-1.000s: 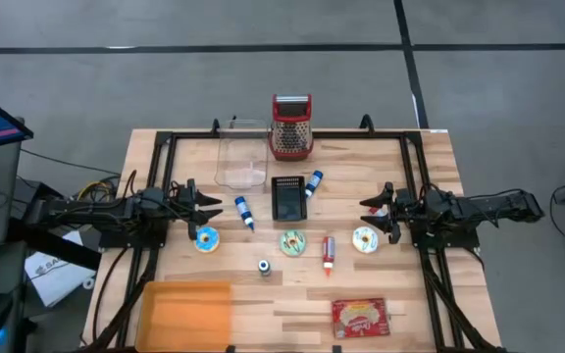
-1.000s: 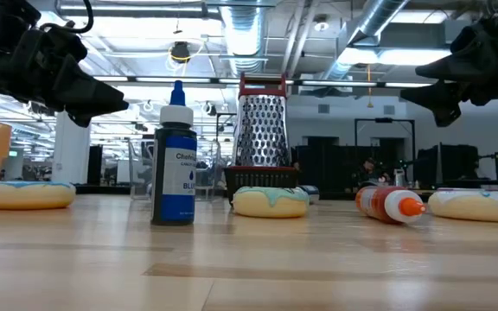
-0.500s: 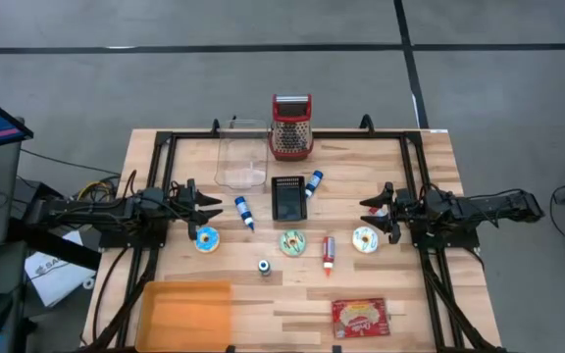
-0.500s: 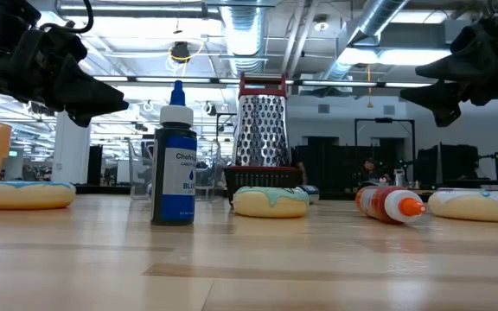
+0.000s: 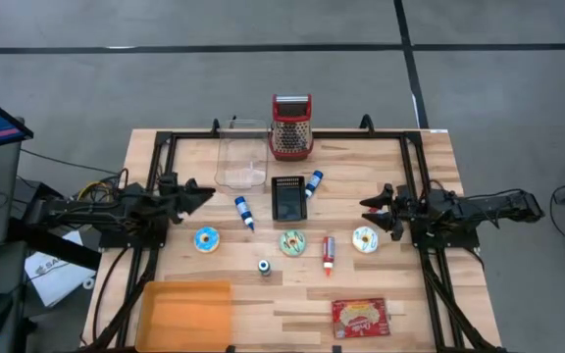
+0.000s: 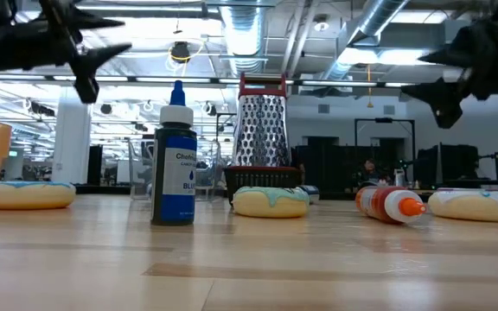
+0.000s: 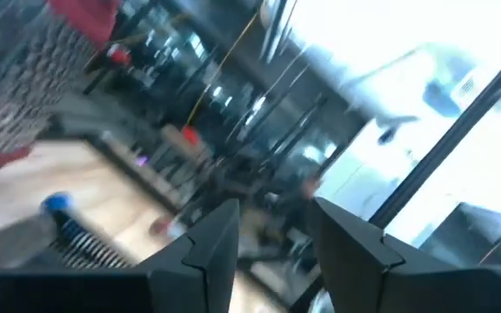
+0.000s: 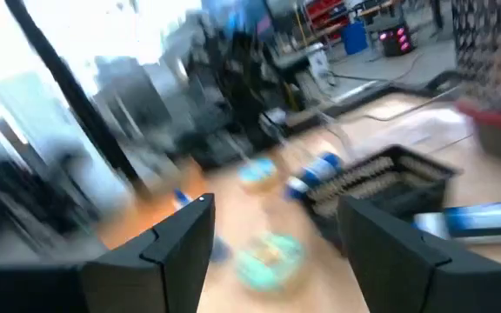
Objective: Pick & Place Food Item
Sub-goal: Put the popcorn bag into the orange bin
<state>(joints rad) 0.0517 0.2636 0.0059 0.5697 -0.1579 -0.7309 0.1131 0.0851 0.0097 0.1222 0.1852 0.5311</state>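
Since a moment ago the left gripper (image 5: 207,190), parted and empty, has swung away from the round blue-iced doughnut (image 5: 206,238); the right gripper (image 5: 366,206) hangs partly open, empty.

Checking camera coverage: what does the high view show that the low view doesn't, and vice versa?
High view only: the red snack packet, clear container, black brush, and both arms' full length.

Low view only: the room behind the table, with ceiling ducts and lights; the label on the upright blue bottle.

Both: the grater, three frosted donuts, the red bottle lying down, and the left gripper and right gripper, both above the table, holding nothing.
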